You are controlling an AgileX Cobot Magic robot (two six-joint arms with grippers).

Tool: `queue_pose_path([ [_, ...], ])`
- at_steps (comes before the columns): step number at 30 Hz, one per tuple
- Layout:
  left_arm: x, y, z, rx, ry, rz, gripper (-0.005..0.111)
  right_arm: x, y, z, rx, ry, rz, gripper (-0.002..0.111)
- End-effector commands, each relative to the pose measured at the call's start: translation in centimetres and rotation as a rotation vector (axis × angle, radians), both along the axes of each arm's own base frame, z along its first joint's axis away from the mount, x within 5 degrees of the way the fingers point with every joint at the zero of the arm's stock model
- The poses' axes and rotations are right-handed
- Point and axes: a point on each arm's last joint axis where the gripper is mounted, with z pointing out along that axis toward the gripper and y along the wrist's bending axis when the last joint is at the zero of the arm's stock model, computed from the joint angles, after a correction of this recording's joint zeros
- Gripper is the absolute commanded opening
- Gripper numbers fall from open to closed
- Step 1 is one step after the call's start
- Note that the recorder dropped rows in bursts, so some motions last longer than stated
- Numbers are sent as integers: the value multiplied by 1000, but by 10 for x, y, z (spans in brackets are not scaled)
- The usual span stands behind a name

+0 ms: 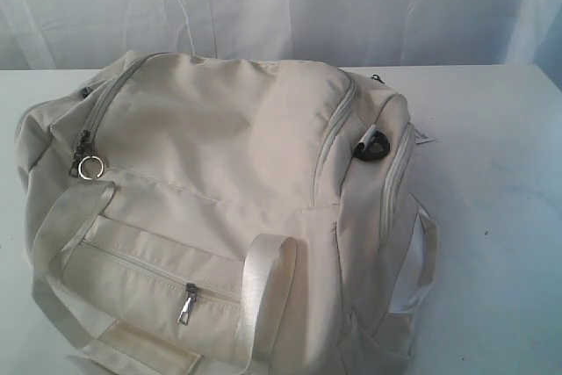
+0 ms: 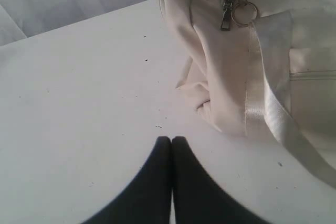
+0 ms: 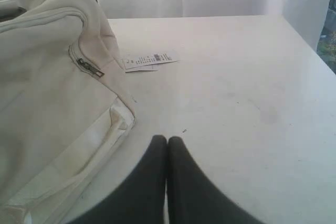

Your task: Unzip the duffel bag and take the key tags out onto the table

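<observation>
The cream-white duffel bag (image 1: 219, 208) lies zipped on the white table (image 1: 500, 217), filling most of the exterior view. Its main zipper pulls with a silver ring (image 1: 89, 167) sit at the bag's left end, also seen in the left wrist view as the ring (image 2: 244, 13). A front pocket zipper pull (image 1: 186, 303) hangs low. The key tags are hidden. My left gripper (image 2: 171, 140) is shut over bare table beside the bag's end (image 2: 220, 77). My right gripper (image 3: 167, 139) is shut too, empty, over the table next to the bag's other end (image 3: 52, 103). Neither gripper shows in the exterior view.
A white paper label (image 3: 149, 60) lies on the table by the bag's right end. A dark strap clip (image 1: 372, 145) sits on that end. A white curtain (image 1: 281, 6) hangs behind the table. A pale webbing handle (image 1: 263, 287) loops over the bag's front.
</observation>
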Motion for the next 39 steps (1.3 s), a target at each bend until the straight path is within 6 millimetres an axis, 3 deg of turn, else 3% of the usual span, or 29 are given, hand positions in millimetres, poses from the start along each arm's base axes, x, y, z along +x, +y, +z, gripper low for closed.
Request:
queue_pose_path([
  [1, 0, 0, 0, -1, -10, -8, 0, 0, 0, 1, -2, -15, -4, 0],
  [6, 0, 0, 0, -5, -10, -7, 0, 0, 0, 1, -5, -18, -3, 0],
  [10, 1, -2, 4, -170, -50, 11, 0, 0, 0, 2, -7, -34, -2, 0],
  [16, 3, 0, 23, -355, -255, 43, 0, 1, 0, 8, 10, -92, -6, 0],
  [23, -3, 7, 56, -674, -609, 42, 0, 2, 0, 14, 104, -147, -18, 0],
  [27, -7, 9, 65, -652, -727, 31, 0, 2, 0, 18, 133, -183, -21, 0],
  [35, -6, 9, 63, -641, -710, 34, 0, 2, -1, 31, 376, -267, -37, 0],
  [39, -5, 7, 97, -529, -700, 25, 0, 1, -2, 39, 421, -346, -28, 0],
])
